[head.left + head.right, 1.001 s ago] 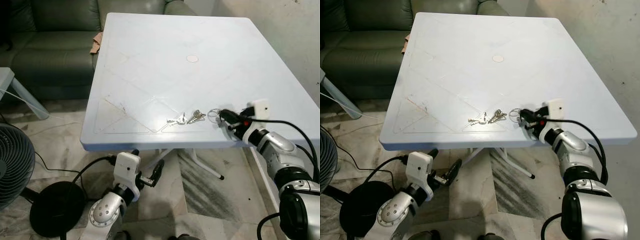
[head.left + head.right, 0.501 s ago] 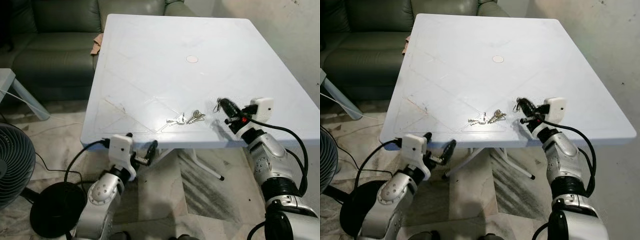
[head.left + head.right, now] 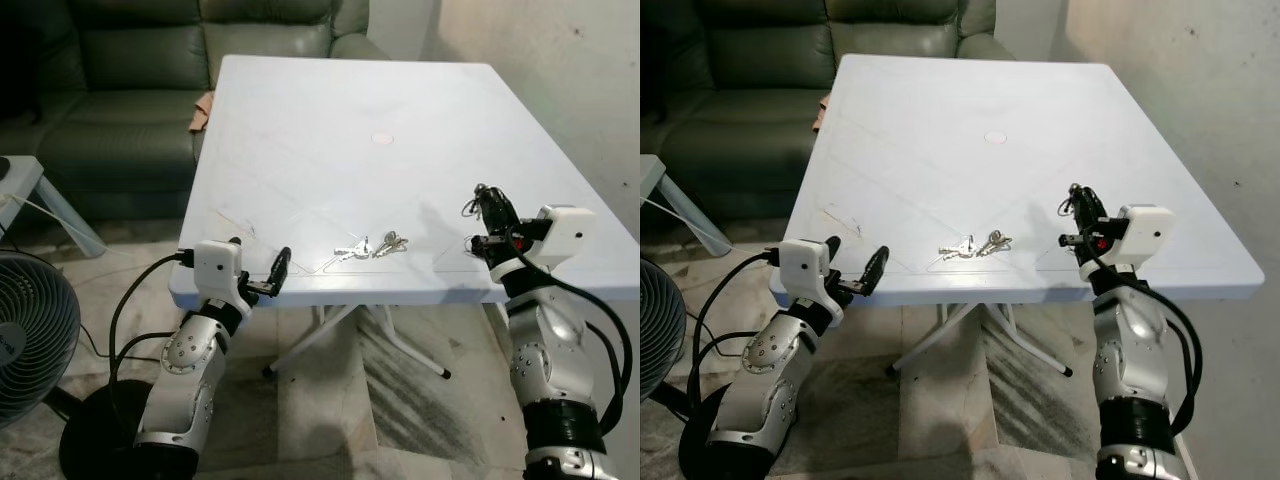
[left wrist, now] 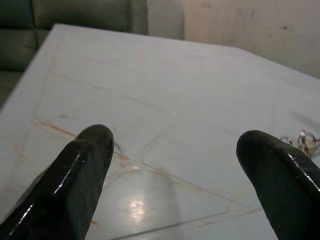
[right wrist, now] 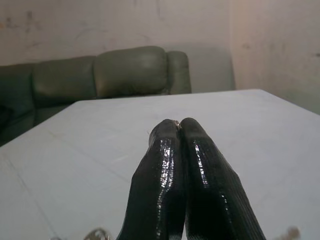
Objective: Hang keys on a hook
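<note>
Raised since a second ago, the right gripper [image 3: 484, 203] now pinches a key ring [image 3: 472, 209] above the white table [image 3: 940, 110]. Two bunches of keys [image 3: 974, 245] lie near the front edge. Left gripper [image 3: 260, 280], fingers spread, hovers at the table's corner. Green sofa [image 3: 130, 60] behind.

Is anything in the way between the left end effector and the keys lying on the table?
Nothing visible. The open left end effector is at the front edge of the table, with bare top between it and the keys. The right end effector, shut on a ring, is beyond them.
</note>
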